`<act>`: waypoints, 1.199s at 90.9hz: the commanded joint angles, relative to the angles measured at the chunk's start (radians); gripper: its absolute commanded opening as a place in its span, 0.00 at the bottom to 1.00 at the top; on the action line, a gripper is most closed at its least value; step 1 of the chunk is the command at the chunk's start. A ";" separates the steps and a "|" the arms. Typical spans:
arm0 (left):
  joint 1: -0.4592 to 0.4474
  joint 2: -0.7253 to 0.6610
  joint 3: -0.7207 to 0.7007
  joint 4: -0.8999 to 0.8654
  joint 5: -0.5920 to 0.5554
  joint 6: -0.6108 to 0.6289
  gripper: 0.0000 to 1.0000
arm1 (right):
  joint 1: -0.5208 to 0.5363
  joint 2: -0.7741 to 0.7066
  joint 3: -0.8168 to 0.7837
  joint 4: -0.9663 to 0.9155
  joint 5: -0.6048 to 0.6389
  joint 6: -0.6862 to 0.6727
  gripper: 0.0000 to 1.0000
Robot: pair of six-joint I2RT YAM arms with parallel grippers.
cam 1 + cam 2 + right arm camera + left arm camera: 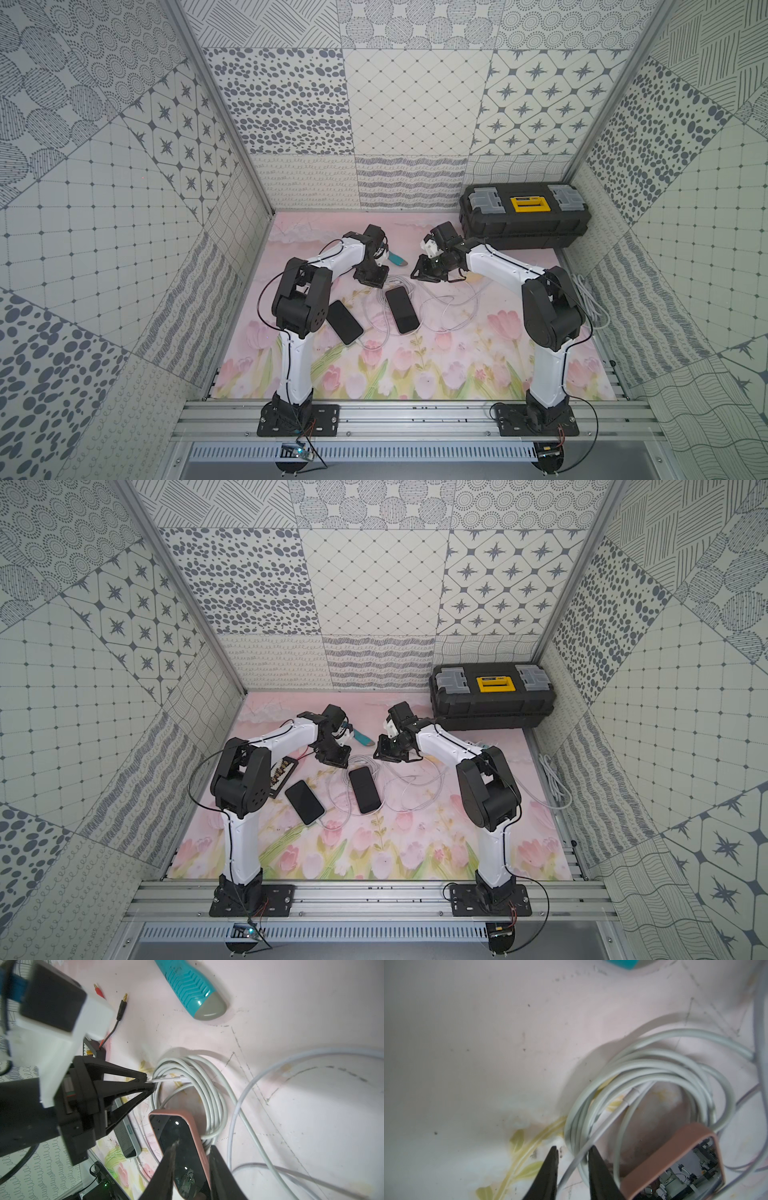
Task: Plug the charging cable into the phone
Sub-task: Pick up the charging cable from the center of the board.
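The phone (402, 309), dark-screened in a pink case (188, 1118), lies flat mid-mat in both top views. The white charging cable (209, 1084) is coiled at its far end, its connector (181, 1078) lying free inside the coil and pointing away from the phone. My left gripper (150, 1083) is closing on the cable a short way behind the connector; in the left wrist view the strand (576, 1160) runs between the black fingers (552, 1165). My right gripper (194, 1147) hovers behind and to the right of the phone's far end, jaws apart.
A second phone (345, 322) with a cable plugged in lies left of centre. A teal-handled tool (190, 987) rests behind the coil. A black toolbox (524, 216) stands at the back right. Loose white cable (453, 307) loops right of the phone, and a black board (282, 771) sits near the left arm.
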State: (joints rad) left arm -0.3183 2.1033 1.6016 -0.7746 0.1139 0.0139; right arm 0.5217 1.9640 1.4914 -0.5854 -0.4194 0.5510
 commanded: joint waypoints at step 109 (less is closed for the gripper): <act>0.089 -0.781 -0.492 0.473 0.138 -0.897 0.00 | 0.295 -0.133 -0.149 0.614 -0.144 -0.145 0.57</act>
State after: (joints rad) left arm -0.2382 1.3937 1.1690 -0.4789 0.2138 -0.6952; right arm 0.8165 1.8034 1.3163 -0.0292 -0.5930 0.4427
